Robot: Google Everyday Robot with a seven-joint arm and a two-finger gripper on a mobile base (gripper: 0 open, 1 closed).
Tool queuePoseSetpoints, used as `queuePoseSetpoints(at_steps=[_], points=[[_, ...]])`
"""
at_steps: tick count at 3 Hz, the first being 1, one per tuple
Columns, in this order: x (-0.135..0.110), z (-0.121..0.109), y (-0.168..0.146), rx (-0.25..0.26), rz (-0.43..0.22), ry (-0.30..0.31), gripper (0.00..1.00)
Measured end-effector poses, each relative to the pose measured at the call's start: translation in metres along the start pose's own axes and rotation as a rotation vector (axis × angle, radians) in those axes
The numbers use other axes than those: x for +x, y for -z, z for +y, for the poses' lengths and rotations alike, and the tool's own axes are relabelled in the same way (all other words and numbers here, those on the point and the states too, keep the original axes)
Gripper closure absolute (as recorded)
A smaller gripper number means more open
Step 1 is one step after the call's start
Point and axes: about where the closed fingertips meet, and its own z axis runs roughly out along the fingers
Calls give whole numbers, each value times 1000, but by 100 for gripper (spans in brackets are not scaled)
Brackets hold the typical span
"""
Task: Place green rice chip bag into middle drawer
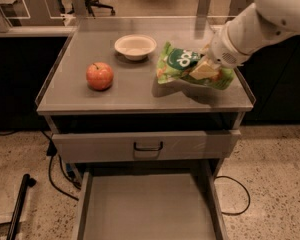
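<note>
Transfer barely begun: pincer clamps the green rice chip bag, tilted up off the surface right of the apple. The middle drawer, below the apple, stands open. Carrying and release remain.

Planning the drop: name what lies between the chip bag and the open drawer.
Camera view: the tabletop's front edge and a shut drawer front; the tool grips the bag.
</note>
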Motion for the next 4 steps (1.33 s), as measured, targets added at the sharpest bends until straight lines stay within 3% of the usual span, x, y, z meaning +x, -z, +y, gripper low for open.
queuePoseSetpoints(at_steps=[1,2,3,4], points=[[-1,25,48,22,-80,39,100],[9,48,71,32,-114,53,100],[20,78,81,21,-133,51,100],[37,108,63,-35,-115,15,100]])
